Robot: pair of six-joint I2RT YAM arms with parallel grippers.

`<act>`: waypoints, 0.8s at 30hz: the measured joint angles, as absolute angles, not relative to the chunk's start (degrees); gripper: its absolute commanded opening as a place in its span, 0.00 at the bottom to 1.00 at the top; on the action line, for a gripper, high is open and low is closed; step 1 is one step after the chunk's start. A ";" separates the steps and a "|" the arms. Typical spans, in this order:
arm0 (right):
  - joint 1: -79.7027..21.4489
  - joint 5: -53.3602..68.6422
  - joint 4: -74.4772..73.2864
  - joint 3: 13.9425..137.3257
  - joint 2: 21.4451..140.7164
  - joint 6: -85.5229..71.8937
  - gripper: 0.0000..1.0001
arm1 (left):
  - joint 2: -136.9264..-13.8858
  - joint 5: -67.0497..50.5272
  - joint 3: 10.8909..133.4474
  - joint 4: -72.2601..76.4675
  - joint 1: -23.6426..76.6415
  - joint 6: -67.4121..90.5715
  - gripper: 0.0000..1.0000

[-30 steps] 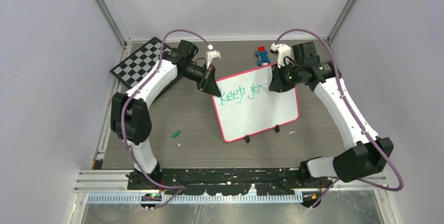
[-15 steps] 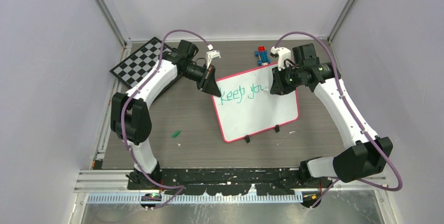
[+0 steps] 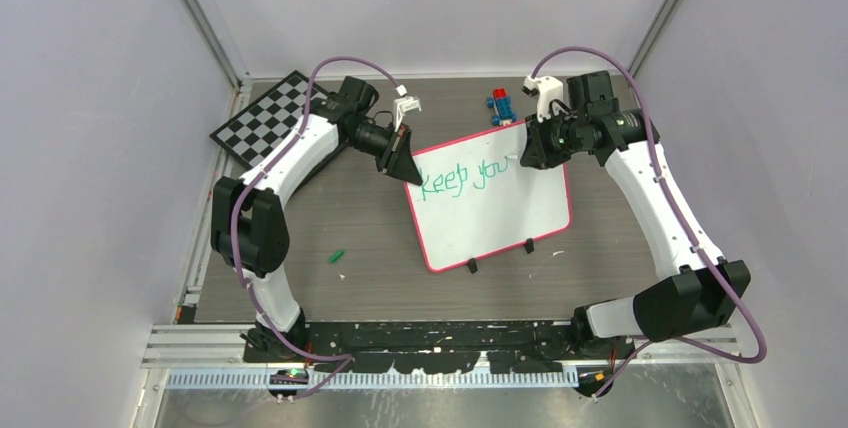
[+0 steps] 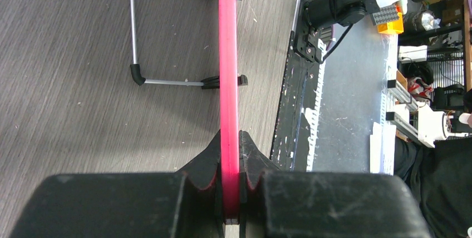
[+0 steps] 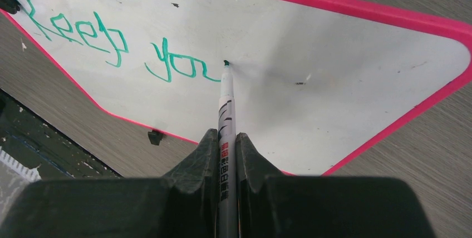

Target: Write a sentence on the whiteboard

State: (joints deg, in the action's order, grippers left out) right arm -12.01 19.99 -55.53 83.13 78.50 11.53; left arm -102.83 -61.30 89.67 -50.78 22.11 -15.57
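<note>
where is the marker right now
In the right wrist view the marker sits centre frame in the right gripper, its tip on the whiteboard at the right end of the green lettering.

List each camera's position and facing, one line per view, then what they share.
Top external: fixed above and behind the bases, looking down on the table; both arms show, left gripper and right gripper at the whiteboard.
Left wrist: on the left wrist, looking along the whiteboard's pink rim; own fingers clamp it.
Right wrist: on the right wrist, facing the board's face; own fingers hold a marker at the green lettering.
Shared: all three show the whiteboard.
</note>
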 measured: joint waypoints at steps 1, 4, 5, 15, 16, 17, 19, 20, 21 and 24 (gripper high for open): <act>-12.01 20.01 -55.55 83.15 78.52 11.53 0.00 | -102.83 -61.30 89.67 -50.78 22.11 -15.55 0.00; -12.01 20.01 -55.57 83.13 78.52 11.55 0.00 | -102.83 -61.30 89.65 -50.76 22.11 -15.55 0.00; -11.99 20.01 -55.51 83.05 78.52 11.57 0.00 | -102.83 -61.30 89.65 -50.76 22.11 -15.53 0.00; -11.97 20.43 -56.01 78.02 77.84 11.77 0.00 | -102.83 -61.28 89.43 -50.57 21.96 -14.96 0.00; -11.92 20.40 -56.07 77.91 77.76 11.86 0.00 | -102.83 -61.28 89.43 -50.54 21.96 -14.98 0.00; -11.81 20.43 -56.14 77.89 77.69 11.97 0.00 | -102.83 -61.30 89.43 -50.50 21.96 -15.00 0.00; -11.46 20.38 -56.27 77.91 77.49 12.23 0.00 | -102.80 -61.30 89.43 -50.50 21.96 -15.07 0.00; -11.18 20.25 -56.62 78.11 77.49 12.47 0.00 | -102.78 -61.30 89.41 -50.50 21.96 -15.09 0.00; -10.92 20.18 -56.93 78.35 77.49 12.75 0.00 | -102.74 -61.30 89.41 -50.50 21.98 -15.18 0.00; -10.46 19.97 -58.15 80.05 77.49 13.47 0.00 | -102.72 -61.39 89.38 -50.46 22.00 -15.44 0.00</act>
State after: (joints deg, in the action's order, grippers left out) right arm -10.46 19.97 -58.15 80.05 77.49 13.47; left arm -102.72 -61.39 89.38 -50.46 22.00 -15.44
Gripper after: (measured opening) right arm 0.174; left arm 0.078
